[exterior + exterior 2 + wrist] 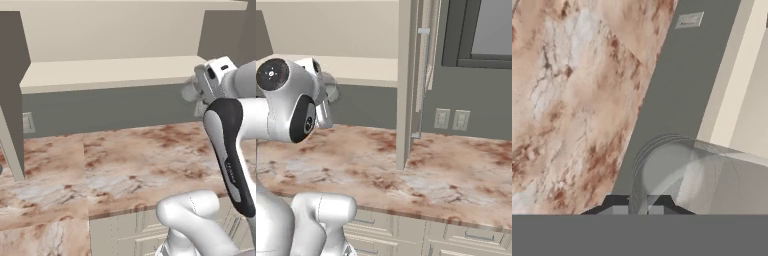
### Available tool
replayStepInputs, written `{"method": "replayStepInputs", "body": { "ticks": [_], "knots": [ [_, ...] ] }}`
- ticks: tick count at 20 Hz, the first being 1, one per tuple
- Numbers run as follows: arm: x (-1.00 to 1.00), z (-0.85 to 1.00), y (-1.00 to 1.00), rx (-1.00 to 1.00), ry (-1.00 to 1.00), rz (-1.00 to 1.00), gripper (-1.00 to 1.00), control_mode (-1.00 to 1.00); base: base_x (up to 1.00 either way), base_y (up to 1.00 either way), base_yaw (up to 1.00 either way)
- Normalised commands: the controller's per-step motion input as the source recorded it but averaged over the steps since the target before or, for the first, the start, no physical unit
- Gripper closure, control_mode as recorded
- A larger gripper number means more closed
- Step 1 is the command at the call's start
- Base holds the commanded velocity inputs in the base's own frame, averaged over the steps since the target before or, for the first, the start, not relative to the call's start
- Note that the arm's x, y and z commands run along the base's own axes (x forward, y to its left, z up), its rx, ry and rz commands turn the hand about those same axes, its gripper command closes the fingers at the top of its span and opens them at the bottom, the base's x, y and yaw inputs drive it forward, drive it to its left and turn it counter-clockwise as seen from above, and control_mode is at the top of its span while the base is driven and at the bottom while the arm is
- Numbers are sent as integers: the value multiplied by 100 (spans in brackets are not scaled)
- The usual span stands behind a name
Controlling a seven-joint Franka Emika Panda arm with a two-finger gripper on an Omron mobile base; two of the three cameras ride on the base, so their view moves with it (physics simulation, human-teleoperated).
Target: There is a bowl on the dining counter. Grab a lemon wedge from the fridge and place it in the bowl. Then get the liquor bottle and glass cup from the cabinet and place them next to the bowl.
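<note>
1 clear greyish glass cup [682,175], cylindrical, sits between the jaws.

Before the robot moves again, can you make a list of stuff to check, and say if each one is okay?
1. Gripper shut on the glass cup: ok; fingertips pinch its rim.
2. Glass cup out of the open cabinet: ok; it hangs in front of the shelf.
3. Cabinet door swung clear of the arm: ok.
4. Wall counter below is free of clutter: ok.
5. Bowl's spot on the dining counter ready: cannot tell.
6. Liquor bottle already placed: cannot tell.
</note>
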Motion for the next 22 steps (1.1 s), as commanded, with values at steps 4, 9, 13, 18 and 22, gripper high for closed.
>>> {"method": "replayStepInputs", "body": {
  "ticks": [4, 9, 13, 18, 22],
  "knots": [
    [-83, 3, -13, 0, 8, -14, 100, -100, 0, 0, 0],
    [-92, -1, -24, 0, 1, -11, 100, -100, 0, 0, 0],
    [-100, -27, -7, 0, 0, -10, 100, -100, 0, 0, 0],
    [0, 0, 0, 0, 0, 0, 100, 100, -100, -26, -14],
    [0, 0, 0, 0, 0, 0, 100, 100, -100, -41, -27]
  ]
}}
